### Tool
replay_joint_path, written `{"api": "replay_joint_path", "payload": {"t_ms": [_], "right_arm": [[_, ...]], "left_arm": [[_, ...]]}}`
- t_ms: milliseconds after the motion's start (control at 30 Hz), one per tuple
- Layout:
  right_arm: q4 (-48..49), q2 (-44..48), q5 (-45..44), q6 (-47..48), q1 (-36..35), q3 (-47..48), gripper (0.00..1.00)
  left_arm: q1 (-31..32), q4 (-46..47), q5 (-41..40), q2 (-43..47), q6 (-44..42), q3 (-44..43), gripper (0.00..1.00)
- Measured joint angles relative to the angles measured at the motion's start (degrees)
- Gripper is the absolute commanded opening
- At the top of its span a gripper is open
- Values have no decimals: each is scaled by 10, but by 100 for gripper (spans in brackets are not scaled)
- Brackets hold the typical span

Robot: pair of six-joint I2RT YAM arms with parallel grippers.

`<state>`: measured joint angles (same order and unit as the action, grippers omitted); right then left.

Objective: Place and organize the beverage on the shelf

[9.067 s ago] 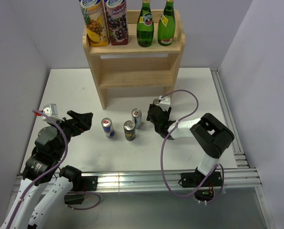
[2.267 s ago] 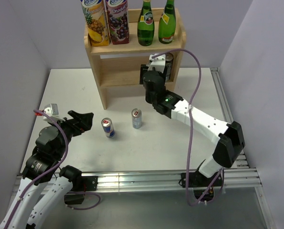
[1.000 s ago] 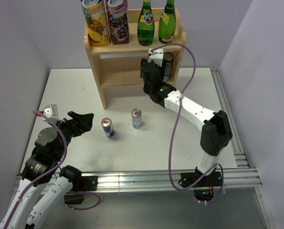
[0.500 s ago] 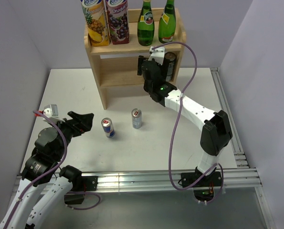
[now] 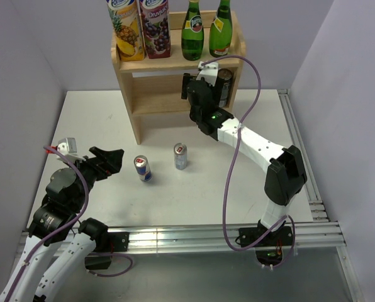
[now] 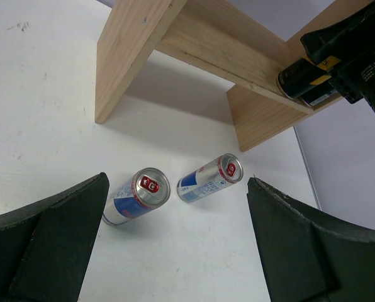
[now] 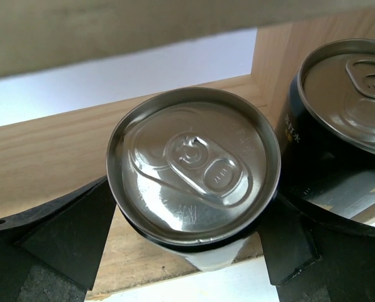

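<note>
Compared with nine seconds back, the dark can [image 7: 194, 167] has been taken off the surface [image 5: 175, 195] and carried by the right hand [image 7: 190, 204] to the lower tier of the shelf [image 5: 175, 104], toward its 3 o'clock end. Almost nothing is changed over the last half second.

Black fingers [image 7: 68, 239] are open on both sides of that can, so it is read as already let go. Whether its base is fully seated on the board cannot be told. A second dark can [image 7: 345, 113] is stood just beside it at 3 o'clock.

On the top tier a pineapple juice carton [image 5: 126, 28], a grape juice carton [image 5: 155, 28] and two green bottles [image 5: 192, 31] [image 5: 220, 28] are lined up upright.

The left hand [image 5: 115, 159] is parked at 8 o'clock of the surface, fingers spread wide, nothing between them.

Still unshelved: one energy-drink can [image 5: 143, 168] and another energy-drink can [image 5: 180, 156] at its 2 o'clock, both upright mid-surface and well apart from the shelf.

Progress is judged past halfway. Shelving of the last two cans is left.
</note>
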<state>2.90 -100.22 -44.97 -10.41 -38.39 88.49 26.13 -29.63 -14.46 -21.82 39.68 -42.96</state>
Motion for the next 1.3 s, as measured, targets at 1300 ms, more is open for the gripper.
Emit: {"api": "replay_joint_path", "payload": {"t_ms": [1300], "right_arm": [[-64,258,-61,-132,-144,-277,93]], "left_arm": [[0,33,-3,-51,6,28,99]]}}
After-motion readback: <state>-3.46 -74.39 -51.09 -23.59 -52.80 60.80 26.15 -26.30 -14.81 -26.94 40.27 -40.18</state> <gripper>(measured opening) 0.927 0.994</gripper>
